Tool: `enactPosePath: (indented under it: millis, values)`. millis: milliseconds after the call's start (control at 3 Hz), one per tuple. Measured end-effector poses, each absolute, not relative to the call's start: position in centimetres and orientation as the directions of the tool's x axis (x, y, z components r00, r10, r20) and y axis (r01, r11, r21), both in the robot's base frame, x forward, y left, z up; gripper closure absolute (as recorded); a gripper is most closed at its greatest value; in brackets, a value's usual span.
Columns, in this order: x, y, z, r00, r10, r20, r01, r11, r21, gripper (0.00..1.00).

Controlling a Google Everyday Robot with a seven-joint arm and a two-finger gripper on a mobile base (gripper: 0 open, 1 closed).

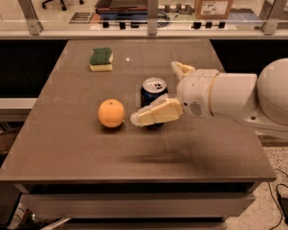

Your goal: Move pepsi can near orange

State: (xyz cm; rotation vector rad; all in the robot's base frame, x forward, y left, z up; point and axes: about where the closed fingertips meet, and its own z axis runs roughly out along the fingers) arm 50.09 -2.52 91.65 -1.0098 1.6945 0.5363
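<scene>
As one orange rests, end effector straddles can.

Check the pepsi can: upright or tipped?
Upright. The pepsi can shows its silver top facing up, base on the table, beside the orange. The gripper straddles it, fingers spread.

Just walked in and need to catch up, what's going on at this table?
A white robot arm reaches in from the right, with its tool around the Pepsi can, which stands upright mid-table. The tool's fingers look spread open rather than clamped, one in front of the can and one behind it. The orange sits just left of the can, close but not touching. A green-and-yellow sponge lies farther back on the table.
</scene>
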Motion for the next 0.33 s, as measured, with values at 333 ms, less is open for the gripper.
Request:
enactPosePath:
  millis: [333]
  values:
    - [50.08, -2.51, 91.66, -0.1, -0.363, -0.926, -0.83, 0.544, -0.123, 0.0]
